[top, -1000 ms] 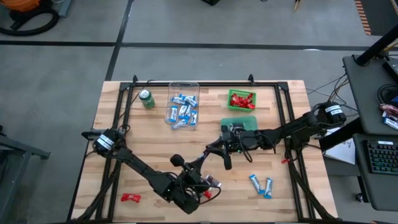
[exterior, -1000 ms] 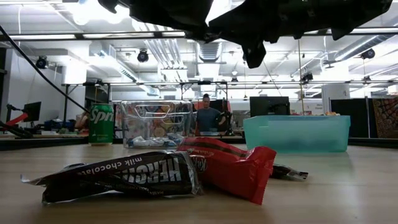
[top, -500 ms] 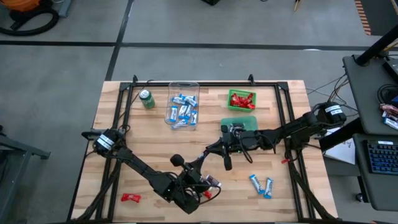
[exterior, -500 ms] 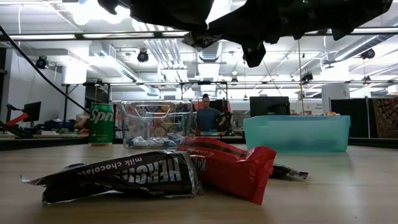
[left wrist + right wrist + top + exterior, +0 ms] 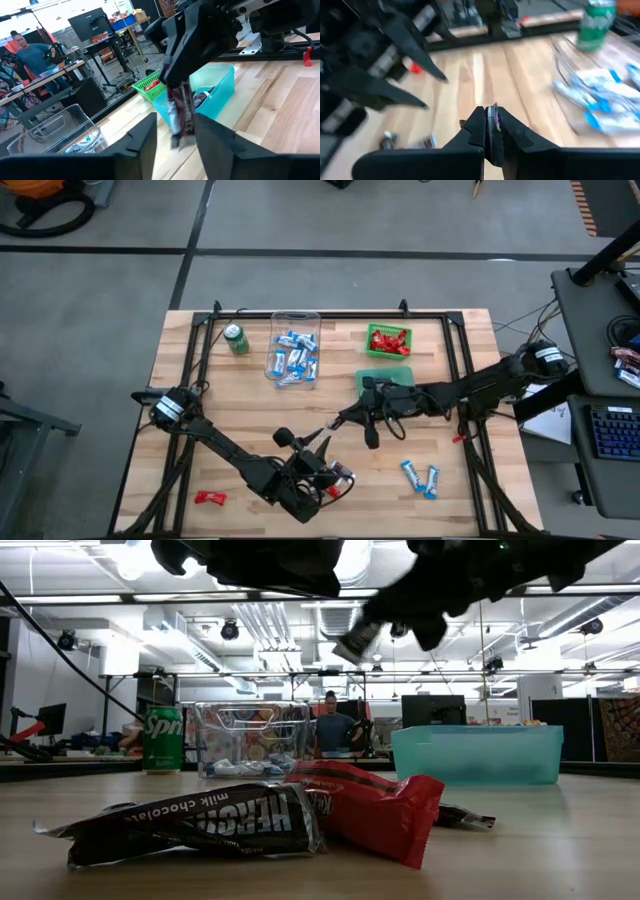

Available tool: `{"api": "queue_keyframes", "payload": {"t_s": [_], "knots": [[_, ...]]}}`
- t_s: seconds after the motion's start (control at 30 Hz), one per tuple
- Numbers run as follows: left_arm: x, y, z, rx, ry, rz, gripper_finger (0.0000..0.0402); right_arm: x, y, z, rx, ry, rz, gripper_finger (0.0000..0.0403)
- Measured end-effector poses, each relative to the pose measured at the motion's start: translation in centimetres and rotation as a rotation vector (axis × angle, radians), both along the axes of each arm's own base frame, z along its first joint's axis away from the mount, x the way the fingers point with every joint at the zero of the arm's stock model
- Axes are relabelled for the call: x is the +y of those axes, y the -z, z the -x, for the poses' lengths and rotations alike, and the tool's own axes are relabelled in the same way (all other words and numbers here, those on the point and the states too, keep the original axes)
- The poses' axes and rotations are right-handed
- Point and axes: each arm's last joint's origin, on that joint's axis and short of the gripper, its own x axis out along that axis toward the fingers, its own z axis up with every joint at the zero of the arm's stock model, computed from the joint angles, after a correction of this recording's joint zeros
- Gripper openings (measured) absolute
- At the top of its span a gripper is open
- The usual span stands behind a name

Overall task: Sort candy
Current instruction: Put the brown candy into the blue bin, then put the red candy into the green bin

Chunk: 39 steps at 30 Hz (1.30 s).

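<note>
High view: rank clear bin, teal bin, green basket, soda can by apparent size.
1. clear bin
2. teal bin, partly hidden under the right arm, so its rank over the basket is unsure
3. green basket
4. soda can

A green can (image 5: 236,339) stands just beside the clear bin (image 5: 296,319); the green basket (image 5: 388,329) and teal bin (image 5: 399,370) sit farther off on its other side.
</note>
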Motion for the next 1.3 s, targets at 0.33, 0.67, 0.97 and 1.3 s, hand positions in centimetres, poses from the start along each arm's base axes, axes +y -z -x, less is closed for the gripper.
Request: {"api": "queue_keyframes", "payload": {"t_s": [0.33,0.67,0.97,1.3], "knots": [[0.0,0.1,0.1,0.009,0.003,-0.002,0.0155,-3.4,0.3,6.3,0.432,0.526,0.144,0.0013],[0.5,-0.6,-0.2,-0.016,0.023,0.093,0.0147,-4.8,1.5,8.7,0.57,0.839,0.071,0.0046],[1.2,-2.9,0.5,0.07,0.133,0.244,0.0135,-4.7,1.9,8.0,0.571,0.806,0.085,0.0156],[1.6,-3.8,4.4,0.506,0.253,0.791,0.0134,-4.5,0.8,7.2,0.532,0.732,0.082,0.0194]]}}
